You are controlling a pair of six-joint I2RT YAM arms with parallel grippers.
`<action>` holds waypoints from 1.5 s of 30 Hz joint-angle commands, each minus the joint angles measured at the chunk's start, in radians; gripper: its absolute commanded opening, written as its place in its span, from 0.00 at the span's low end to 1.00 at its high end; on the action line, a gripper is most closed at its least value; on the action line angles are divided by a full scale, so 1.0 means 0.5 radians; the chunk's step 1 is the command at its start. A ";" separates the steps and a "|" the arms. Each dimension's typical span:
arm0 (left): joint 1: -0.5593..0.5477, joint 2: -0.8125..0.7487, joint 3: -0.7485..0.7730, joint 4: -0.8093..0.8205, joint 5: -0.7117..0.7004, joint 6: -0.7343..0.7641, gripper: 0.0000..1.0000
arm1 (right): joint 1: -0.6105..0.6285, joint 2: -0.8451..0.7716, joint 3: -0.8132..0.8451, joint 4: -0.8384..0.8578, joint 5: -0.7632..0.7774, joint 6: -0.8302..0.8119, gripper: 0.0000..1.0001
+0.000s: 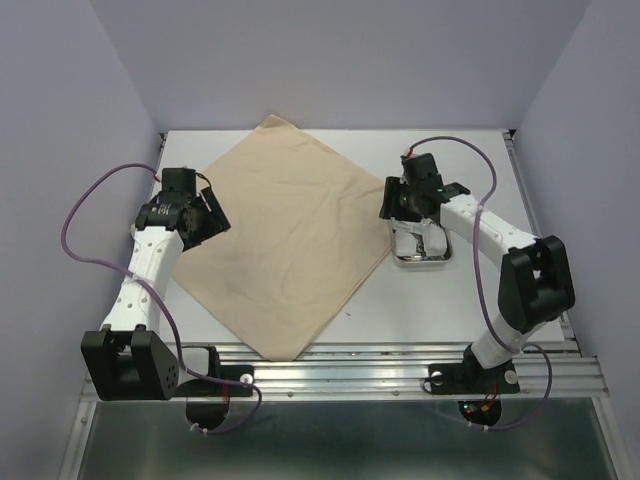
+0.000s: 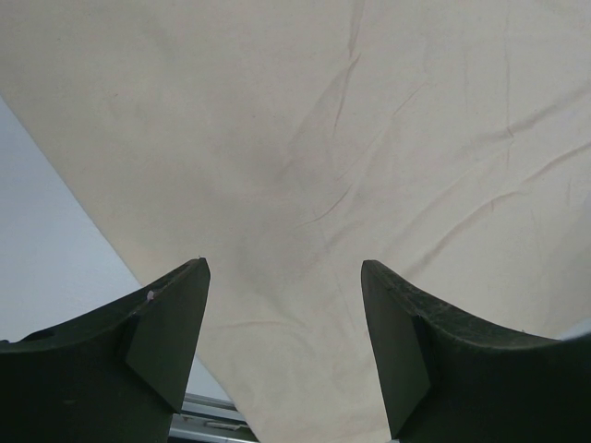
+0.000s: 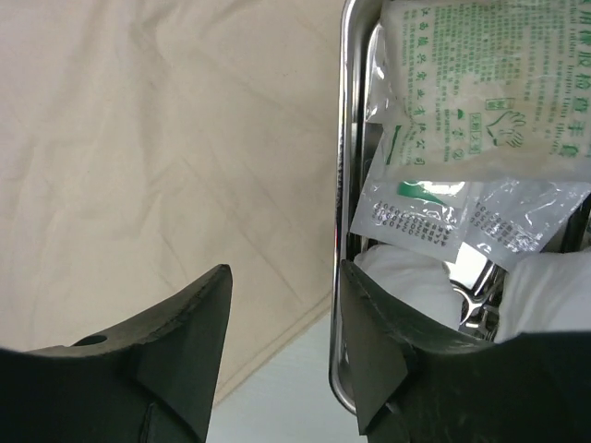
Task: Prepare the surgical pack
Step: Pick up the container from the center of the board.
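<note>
Right hand (image 3: 284,273), jaws apart, astride tray (image 3: 343,138) rim beside cloth (image 3: 138,138).

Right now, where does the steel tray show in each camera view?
Top external: steel tray right of centre, at the beige cloth's right corner.
Left wrist: not in it; only the cloth.
Right wrist: right half, its rim running top to bottom, printed packets inside.
Shared landmark: the cloth.

Overhead view; wrist close-ups over shared cloth (image 1: 290,240)
</note>
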 commanded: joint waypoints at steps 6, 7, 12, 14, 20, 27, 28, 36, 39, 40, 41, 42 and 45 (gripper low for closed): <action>0.005 -0.025 0.041 0.005 -0.037 0.005 0.78 | 0.114 0.358 0.231 -0.059 0.346 -0.058 0.50; 0.008 -0.028 0.038 0.005 -0.037 0.005 0.78 | 0.133 0.376 0.231 -0.056 0.346 -0.058 0.49; 0.008 -0.037 -0.017 0.039 -0.034 -0.001 0.78 | 0.151 0.432 0.219 -0.017 0.334 -0.055 0.26; 0.008 -0.031 -0.050 0.066 -0.037 -0.007 0.78 | 0.151 0.447 0.219 -0.007 0.334 -0.049 0.18; -0.038 0.091 -0.231 0.275 0.110 -0.068 0.76 | 0.151 0.533 0.253 -0.004 0.319 -0.055 0.17; -0.323 0.432 -0.217 0.548 -0.014 -0.255 0.75 | 0.151 0.533 0.271 -0.017 0.346 -0.058 0.01; -0.363 0.557 -0.195 0.569 -0.043 -0.274 0.75 | 0.151 0.521 0.271 -0.017 0.346 -0.055 0.01; -0.655 1.046 -0.057 0.649 -0.104 -0.396 0.75 | 0.243 0.456 0.384 -0.084 0.386 -0.065 0.01; -0.734 1.147 -0.069 0.704 -0.046 -0.427 0.75 | 0.323 0.453 0.470 -0.118 0.408 -0.055 0.01; -0.735 1.165 -0.072 0.720 -0.040 -0.433 0.75 | 0.323 0.453 0.483 -0.121 0.408 -0.049 0.01; -0.777 1.181 -0.069 0.726 -0.028 -0.439 0.75 | 0.344 0.453 0.498 -0.124 0.405 -0.046 0.01; -0.799 1.202 -0.054 0.741 -0.018 -0.449 0.75 | 0.345 0.456 0.519 -0.142 0.399 -0.037 0.01; -0.875 1.288 -0.011 0.757 0.025 -0.464 0.75 | 0.387 0.475 0.584 -0.164 0.398 -0.015 0.01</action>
